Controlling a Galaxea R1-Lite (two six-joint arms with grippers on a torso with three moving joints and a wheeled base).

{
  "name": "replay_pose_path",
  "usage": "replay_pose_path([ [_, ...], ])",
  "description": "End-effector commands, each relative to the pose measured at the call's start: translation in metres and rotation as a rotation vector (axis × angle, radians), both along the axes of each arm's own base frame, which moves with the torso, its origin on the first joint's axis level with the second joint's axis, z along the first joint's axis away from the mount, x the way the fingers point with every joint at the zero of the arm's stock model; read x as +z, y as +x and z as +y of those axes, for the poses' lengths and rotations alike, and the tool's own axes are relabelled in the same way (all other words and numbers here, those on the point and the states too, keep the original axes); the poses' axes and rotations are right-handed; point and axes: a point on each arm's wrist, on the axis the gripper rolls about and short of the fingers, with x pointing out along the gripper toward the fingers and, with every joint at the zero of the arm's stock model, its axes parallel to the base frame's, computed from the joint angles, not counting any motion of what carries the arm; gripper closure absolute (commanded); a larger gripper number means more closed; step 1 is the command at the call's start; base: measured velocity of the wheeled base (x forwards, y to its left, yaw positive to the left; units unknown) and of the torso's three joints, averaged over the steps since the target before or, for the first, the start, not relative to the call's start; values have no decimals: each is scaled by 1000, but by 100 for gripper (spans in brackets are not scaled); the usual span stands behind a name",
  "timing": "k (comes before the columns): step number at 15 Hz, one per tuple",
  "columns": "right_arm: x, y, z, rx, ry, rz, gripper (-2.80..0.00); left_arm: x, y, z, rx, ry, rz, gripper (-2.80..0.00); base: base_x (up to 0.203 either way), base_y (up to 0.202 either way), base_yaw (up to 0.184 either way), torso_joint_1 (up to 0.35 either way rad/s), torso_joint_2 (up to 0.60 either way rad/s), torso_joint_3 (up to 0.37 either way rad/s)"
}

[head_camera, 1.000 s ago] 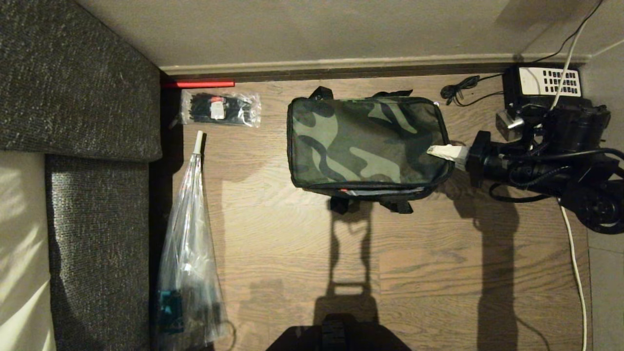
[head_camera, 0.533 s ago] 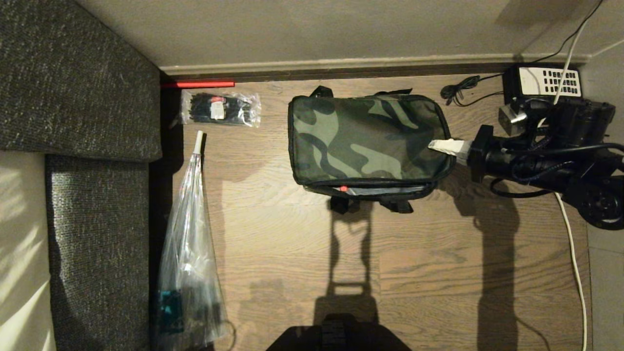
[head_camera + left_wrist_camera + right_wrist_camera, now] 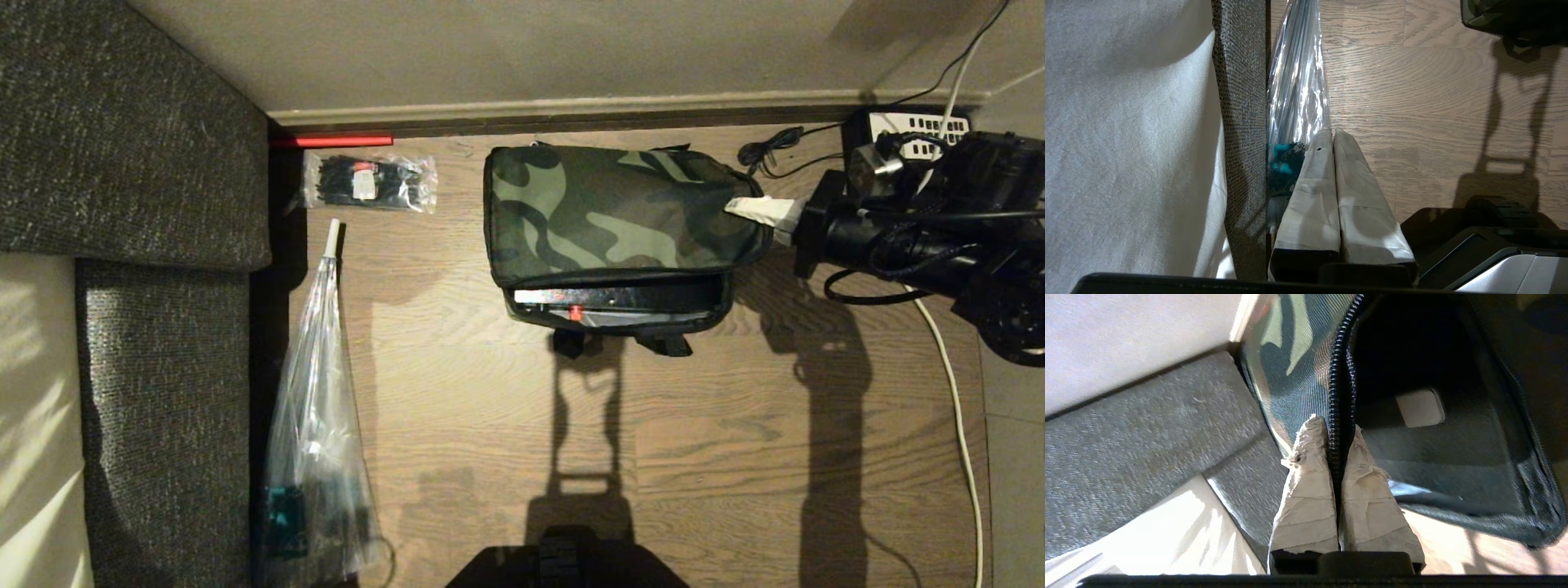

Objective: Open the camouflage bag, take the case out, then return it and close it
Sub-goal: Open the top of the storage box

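Shadow of the robot falls across the wooden floor (image 3: 718, 457) at the near edge of the head view. Beside it on the left, a long clear plastic umbrella, folded, lies along the foot of a dark grey sofa (image 3: 163, 343). The left gripper (image 3: 1333, 136) hangs parked over that same umbrella, its taped fingers pressed together with nothing between them.

Farther out, in the middle of the floor, sits the camouflage bag (image 3: 612, 220). Its lid is lifted along the near edge, so a gap shows under it. In that gap lies the case (image 3: 612, 296), a flat black box with a small red spot, inside the bag. Two black buckle straps (image 3: 620, 341) stick out from the bag's near side.

The right gripper (image 3: 747, 208) reaches in from the right and meets the bag's right end. In the right wrist view its taped fingers (image 3: 1306, 486) are clamped on the bag's zipper edge (image 3: 1337, 416), the lid's camouflage cloth on one side and the dark inside of the bag on the other.

Beyond the umbrella, near the wall, lies a clear packet of black items (image 3: 369, 181), with a thin red strip (image 3: 331, 141) just behind it. At the far right, by the baseboard, stands a black device (image 3: 906, 126) with a white panel, partly hidden by the right arm, with dark and white cables (image 3: 951, 384) running past it.
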Motion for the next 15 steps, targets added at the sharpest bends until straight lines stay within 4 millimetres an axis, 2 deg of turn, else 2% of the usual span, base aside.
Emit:
replay_pose_path([
  [1,5,-2,0,5,12,-9,0,0,0,0,1,0,1,0,0,0,0,0,0,0],
  [5,10,-2,0,4,22,-21,0,0,0,0,1,0,1,0,0,0,0,0,0,0],
  [6,11,-1,0,3,27,-21,-280,0,0,0,2,0,1,0,0,0,0,0,0,0],
  [12,25,0,-1,-8,145,-15,-280,0,0,0,1,0,1,0,0,0,0,0,0,0],
  [15,42,2,-2,-30,247,0,-280,0,0,0,1,0,1,0,0,0,0,0,0,0],
])
